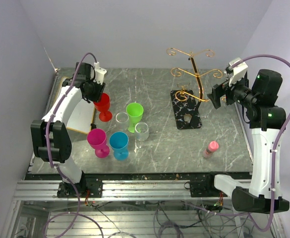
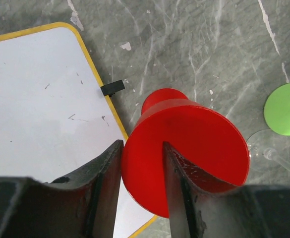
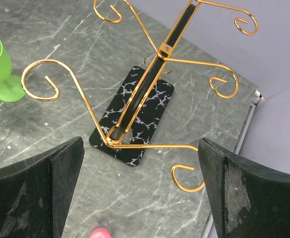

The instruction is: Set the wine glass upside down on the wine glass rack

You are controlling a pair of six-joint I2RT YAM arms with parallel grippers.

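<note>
Wine glass rim between left hand's closing fingers, beside whiteboard edge.

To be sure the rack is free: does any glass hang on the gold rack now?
No, every curled arm of the wine glass rack that the right wrist camera sees is bare.

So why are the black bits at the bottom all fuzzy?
Left wrist view: the left tool sits by the lens, so it looks big and soft; right wrist view: same for the right tool, but the wine glass rack is sharp.
</note>
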